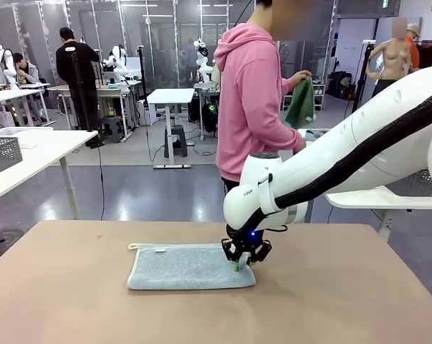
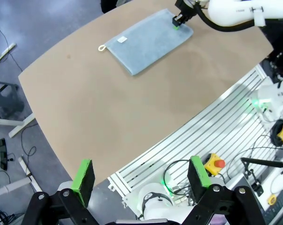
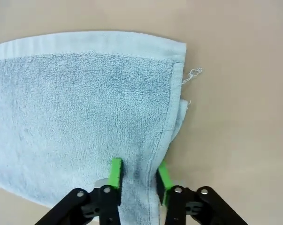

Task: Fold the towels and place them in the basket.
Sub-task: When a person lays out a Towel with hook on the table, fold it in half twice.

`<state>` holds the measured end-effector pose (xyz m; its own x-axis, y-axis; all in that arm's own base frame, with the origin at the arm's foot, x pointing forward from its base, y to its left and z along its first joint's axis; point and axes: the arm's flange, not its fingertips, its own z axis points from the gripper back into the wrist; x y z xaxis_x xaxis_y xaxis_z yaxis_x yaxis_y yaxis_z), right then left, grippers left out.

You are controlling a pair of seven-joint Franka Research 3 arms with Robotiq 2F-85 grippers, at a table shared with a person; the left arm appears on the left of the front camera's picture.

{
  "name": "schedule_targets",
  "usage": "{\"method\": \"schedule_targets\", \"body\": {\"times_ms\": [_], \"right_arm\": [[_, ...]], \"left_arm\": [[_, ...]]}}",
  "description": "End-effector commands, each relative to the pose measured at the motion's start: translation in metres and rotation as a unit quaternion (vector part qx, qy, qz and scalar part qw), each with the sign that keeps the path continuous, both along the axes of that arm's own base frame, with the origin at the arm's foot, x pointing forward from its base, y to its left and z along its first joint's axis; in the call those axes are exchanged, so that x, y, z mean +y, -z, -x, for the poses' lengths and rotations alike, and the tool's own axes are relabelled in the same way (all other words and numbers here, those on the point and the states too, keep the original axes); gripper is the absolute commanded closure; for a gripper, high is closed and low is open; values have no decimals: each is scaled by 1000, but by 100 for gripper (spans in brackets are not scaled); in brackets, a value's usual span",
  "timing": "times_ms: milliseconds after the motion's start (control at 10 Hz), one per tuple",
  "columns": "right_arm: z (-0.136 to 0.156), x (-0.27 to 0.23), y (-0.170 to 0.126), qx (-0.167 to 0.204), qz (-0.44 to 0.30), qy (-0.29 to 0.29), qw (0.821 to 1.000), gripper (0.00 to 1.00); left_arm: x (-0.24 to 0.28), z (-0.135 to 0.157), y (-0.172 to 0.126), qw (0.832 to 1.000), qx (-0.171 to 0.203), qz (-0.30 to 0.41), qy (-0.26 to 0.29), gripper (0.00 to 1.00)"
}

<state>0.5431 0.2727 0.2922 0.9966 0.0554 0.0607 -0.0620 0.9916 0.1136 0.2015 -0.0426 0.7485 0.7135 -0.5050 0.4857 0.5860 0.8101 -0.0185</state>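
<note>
The pale blue-grey terry towel lay flat near the middle of the tan bench, its small corner loop at the robot's left end. The doubled hem in the right wrist view made me judge it already folded 1 time.

The right arm's jaws stood narrow over the towel's right short end, with the hem bunched between the green pads. They had hold of the cloth, though from that angle I could not be sure both layers were caught. The left arm's jaws hung wide apart with nothing in them, high above the robot's side of the bench and well apart from the towel.

I read the step in hand as the 2nd fold: carrying this end across to the loop end. To do it well I would lift only until the end cleared the half below. Then I would travel straight along the towel's length and lay hem on hem before letting go. If only 1 layer came up, the fold would splay, so I would check that early. The loose thread at the corner could snag a pad. The idle left arm could press the middle to set the crease.
</note>
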Motion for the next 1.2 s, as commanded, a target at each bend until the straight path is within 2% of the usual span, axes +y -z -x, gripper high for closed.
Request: {"method": "schedule_targets", "body": {"times_ms": [0,300,600,700,800,1100], "right_arm": [[0,1,14,13,5,17,1000,100],[1,4,7,10,18,13,1000,100],[3,2,-12,8,27,-1,1000,100],[5,-5,-22,2,46,-27,999,100],[6,-17,-34,-27,99,-56,993,100],[19,-51,-74,-28,179,-71,981,100]], "left_arm": [[-2,0,-1,1000,-2,-4,1,0],[-2,0,-1,1000,-2,-4,1,0],[-2,0,-1,1000,-2,-4,1,0],[-2,0,-1,1000,-2,-4,1,0],[-2,0,-1,1000,-2,-4,1,0],[-2,0,-1,1000,-2,-4,1,0]]}}
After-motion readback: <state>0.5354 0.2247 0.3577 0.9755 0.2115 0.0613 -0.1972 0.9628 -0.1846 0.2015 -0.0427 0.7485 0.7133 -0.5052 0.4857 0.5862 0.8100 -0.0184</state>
